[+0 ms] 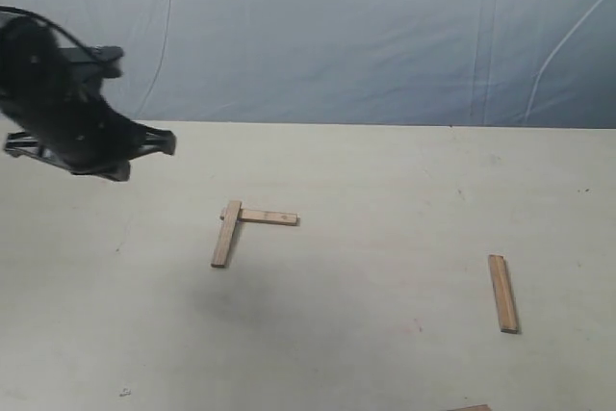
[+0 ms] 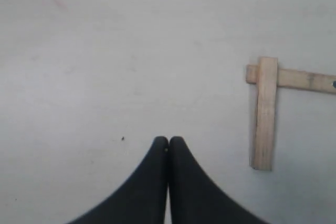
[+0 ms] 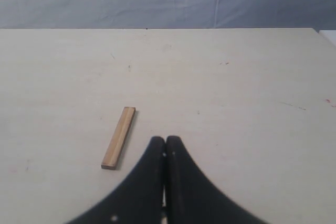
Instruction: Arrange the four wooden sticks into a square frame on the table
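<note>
Two wooden sticks form an L on the table (image 1: 385, 180): one stick (image 1: 226, 234) lies over the end of another stick (image 1: 269, 218). The left wrist view shows the same pair, the upper stick (image 2: 265, 113) crossing the lower stick (image 2: 304, 80). A third stick (image 1: 502, 293) lies alone at the right, also in the right wrist view (image 3: 118, 137). A tip of a fourth stick (image 1: 472, 408) peeks in at the bottom edge. My left gripper (image 2: 168, 141) is shut and empty, raised at the far left (image 1: 144, 146). My right gripper (image 3: 166, 140) is shut and empty, raised above the table.
A blue-grey sheet (image 1: 366, 36) hangs behind the table's far edge. A small speck (image 1: 124, 393) lies near the front left.
</note>
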